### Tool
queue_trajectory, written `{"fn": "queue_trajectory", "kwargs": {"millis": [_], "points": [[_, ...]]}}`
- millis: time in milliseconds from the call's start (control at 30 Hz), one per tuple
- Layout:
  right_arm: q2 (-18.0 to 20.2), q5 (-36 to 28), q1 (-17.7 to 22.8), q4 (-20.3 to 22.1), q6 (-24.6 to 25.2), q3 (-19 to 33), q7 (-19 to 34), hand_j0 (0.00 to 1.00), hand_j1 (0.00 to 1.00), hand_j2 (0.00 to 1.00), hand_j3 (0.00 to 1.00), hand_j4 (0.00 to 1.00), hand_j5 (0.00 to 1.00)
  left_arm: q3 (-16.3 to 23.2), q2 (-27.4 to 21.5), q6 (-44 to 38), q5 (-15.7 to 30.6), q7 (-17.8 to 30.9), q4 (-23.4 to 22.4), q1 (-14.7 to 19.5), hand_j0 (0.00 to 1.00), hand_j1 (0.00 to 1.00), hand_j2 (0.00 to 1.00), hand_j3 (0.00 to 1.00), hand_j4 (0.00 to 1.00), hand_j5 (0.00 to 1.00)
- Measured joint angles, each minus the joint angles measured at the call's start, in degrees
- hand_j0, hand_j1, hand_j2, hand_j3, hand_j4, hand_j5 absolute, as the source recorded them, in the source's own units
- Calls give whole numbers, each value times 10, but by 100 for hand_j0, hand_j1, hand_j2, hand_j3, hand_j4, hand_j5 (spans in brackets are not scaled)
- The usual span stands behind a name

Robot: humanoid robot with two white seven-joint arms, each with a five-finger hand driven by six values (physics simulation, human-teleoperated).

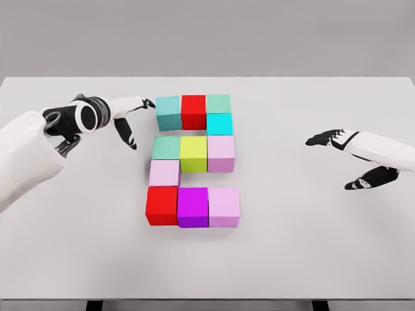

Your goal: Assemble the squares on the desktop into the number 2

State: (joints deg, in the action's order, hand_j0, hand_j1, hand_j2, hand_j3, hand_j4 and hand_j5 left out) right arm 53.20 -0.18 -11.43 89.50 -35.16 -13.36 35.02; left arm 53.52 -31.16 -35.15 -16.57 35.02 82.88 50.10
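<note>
Already the white table (337, 259) carries what reads as a finished figure 2, and it is the biggest thing in the head view, so risk begins there: its bare top offers nothing to stop a cube that gets shoved.

Next in size is the left arm (26, 155), reaching in from the lower left. Its bulk sits near the upper-left corner of the figure, and a careless swing on the way out could sweep across that corner.

Then the block figure itself. On the top row, a teal block (168, 112), a red block (194, 111) and a green block (218, 104), with a cyan block (220, 124) below the right end. On the middle row, a sea-green block (166, 148), a yellow-green block (193, 153) and a pale pink block (221, 153). A lilac block (164, 173) hangs under the left end, and the base runs as a second red block (161, 205), a magenta block (192, 207) and a light pink block (224, 207). The cubes touch side to side, so a push on one would likely travel along its row.

Smaller is the left hand (126, 120), fingers spread and holding nothing, one fingertip just beside or touching the teal block; I cannot tell which. That is the likeliest trouble: a nudge there would skew the top row.

Somewhat larger is the right hand (353, 159), open and empty, well apart from the blocks, and it looks harmless where it is.
</note>
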Motion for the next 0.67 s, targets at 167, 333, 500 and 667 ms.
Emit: {"fn": "queue_trajectory", "kwargs": {"millis": [167,333,500,667], "points": [[0,0,0,0,0,0,0,100,100,100,100,100,100,-23,-36,-1,10,0,9,-15,100,100,100,100,100,100],[-4,1,-1,0,0,0,0,100,100,100,100,100,100,-77,-127,219,70,0,15,-40,100,100,100,100,100,100],[-5,2,0,0,0,0,0,100,100,100,100,100,100,-196,-195,519,124,0,12,-154,100,100,100,100,100,100],[-6,2,-1,0,0,0,0,100,100,100,100,100,100,-311,-215,668,143,0,-6,-215,100,100,100,100,100,100]]}}
